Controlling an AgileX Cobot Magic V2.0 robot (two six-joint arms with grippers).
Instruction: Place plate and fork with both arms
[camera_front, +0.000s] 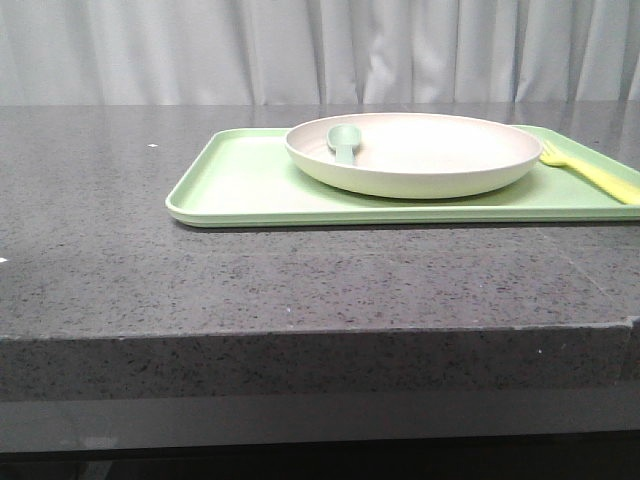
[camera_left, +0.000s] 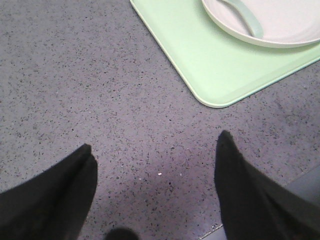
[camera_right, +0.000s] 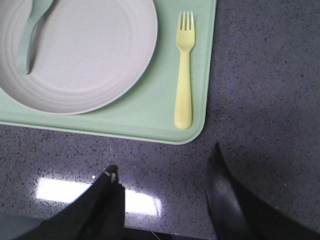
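The cream-white plate (camera_front: 415, 152) (camera_left: 280, 22) (camera_right: 80, 55) rests on a light-green tray (camera_front: 240, 185) (camera_left: 220, 65) (camera_right: 150, 120). A pale teal spoon (camera_front: 343, 143) (camera_left: 247, 17) (camera_right: 30, 35) lies in the plate. The pale-yellow fork (camera_front: 590, 170) (camera_right: 184, 75) lies flat on the tray beside the plate, on its right. My left gripper (camera_left: 156, 142) hangs open over bare counter near the tray's front left corner. My right gripper (camera_right: 164, 157) is open over the counter just in front of the tray, near the fork's handle. Neither gripper shows in the front view.
The dark speckled stone counter (camera_front: 120, 260) has its front edge (camera_front: 300, 335) close to both grippers. A grey curtain (camera_front: 320, 50) hangs behind the counter. The tray runs off the right side of the front view.
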